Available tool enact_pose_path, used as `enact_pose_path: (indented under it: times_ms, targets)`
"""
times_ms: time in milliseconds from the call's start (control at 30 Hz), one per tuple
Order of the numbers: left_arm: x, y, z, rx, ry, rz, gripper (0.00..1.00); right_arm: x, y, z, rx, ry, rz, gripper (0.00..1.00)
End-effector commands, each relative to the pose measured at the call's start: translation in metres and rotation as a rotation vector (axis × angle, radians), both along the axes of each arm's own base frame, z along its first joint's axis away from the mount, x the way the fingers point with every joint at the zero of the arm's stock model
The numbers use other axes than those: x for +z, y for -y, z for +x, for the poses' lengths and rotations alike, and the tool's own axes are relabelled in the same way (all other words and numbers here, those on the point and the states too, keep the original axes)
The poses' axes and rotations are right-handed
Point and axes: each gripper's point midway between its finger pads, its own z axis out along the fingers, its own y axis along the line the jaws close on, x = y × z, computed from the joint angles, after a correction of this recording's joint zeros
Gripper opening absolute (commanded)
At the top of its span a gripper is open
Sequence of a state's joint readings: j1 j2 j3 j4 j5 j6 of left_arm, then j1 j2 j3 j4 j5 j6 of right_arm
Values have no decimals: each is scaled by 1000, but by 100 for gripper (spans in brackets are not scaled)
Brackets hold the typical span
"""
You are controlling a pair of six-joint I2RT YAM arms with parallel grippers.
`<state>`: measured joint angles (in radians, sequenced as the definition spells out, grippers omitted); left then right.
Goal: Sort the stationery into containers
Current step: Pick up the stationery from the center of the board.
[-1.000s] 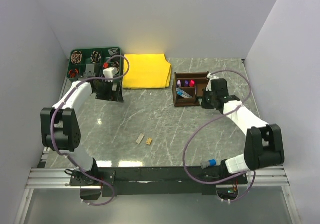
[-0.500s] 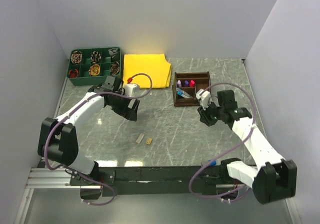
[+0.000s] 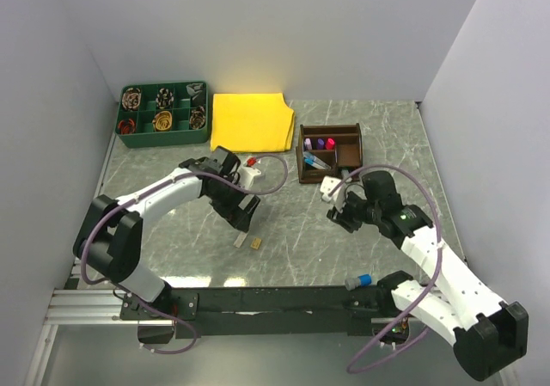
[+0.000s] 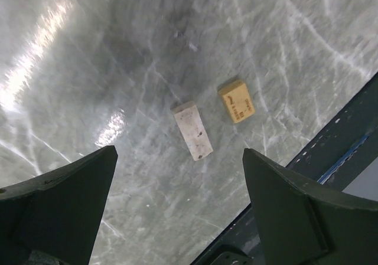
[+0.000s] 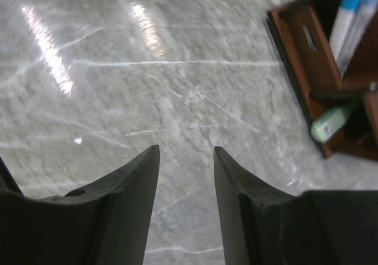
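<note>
Left arm: the left gripper (image 3: 244, 217) sits left of centre in the top view, just above the two blocks in the frame. Its jaws are spread wide with nothing between them. In the wrist view (image 4: 177, 159) both dark fingers (image 4: 59, 212) frame the blocks from the lower corners.

Right arm: the right gripper (image 3: 337, 215) is right of centre in the top view, below the organiser in the frame and apart from it. In the wrist view (image 5: 186, 153) its jaws stand a narrow gap apart over bare table and hold nothing.

Erasers: a pale whitish rectangular eraser block (image 4: 192, 130) (image 3: 241, 241) and a tan-yellow squarish eraser block (image 4: 237, 101) (image 3: 256, 243) lie flat on the table. They are just beside each other and not touching, at lower centre of the top view.

Container: the dark brown wooden desk organiser (image 3: 351, 154) (image 5: 295, 52) stands upper right of centre, well apart from the erasers.

Markers: short marker pens (image 3: 319, 143) with purple and pink caps stand in its rear left compartment. The right wrist view shows a pale green capped marker (image 5: 329, 123) lying in a compartment at the right edge.

Tray: a dark green plastic compartment tray (image 3: 168, 139) at upper left holds coiled round items (image 3: 162, 121).

Cloth: a flat yellow cloth (image 3: 251, 121) lies between tray and organiser.

Surface: a grey-green marbled table top (image 3: 292, 205).
</note>
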<state>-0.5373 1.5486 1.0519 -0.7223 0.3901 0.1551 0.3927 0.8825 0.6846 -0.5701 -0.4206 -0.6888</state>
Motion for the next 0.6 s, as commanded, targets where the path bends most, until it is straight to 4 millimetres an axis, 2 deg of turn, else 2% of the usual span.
enact_pose_path:
  times_ms: [0, 133, 200, 300, 400, 433, 467, 500, 533, 567]
  targets:
    - [-9, -8, -6, 44, -17, 39, 95, 4, -9, -14, 238, 128, -56, 55]
    - [-16, -14, -14, 54, -37, 56, 91, 15, -17, -7, 248, 126, -41, 57]
    - [-20, -16, -11, 68, -40, 79, 90, 16, -20, -9, 264, 95, -35, 57]
    - [-13, -17, 2, 87, -3, 91, 90, 22, -32, -7, 332, 131, -30, 54]
    - [-8, -39, 23, 227, 11, 92, 89, 26, -54, 1, 472, 228, -53, 53]
    - [-9, -63, 35, 348, -14, 77, 89, 19, -63, 5, 538, 231, -76, 53]
    - [-8, -76, 43, 410, -18, 71, 89, 19, -71, 7, 574, 233, -76, 56]
    - [-7, -90, 50, 465, -18, 67, 89, 38, -90, 11, 631, 261, -41, 57]
    - [-4, -113, 62, 549, -9, 65, 90, 25, -100, 15, 671, 201, -45, 58]
    - [0, -122, 66, 583, 2, 61, 90, 23, -107, 13, 725, 179, -54, 59]
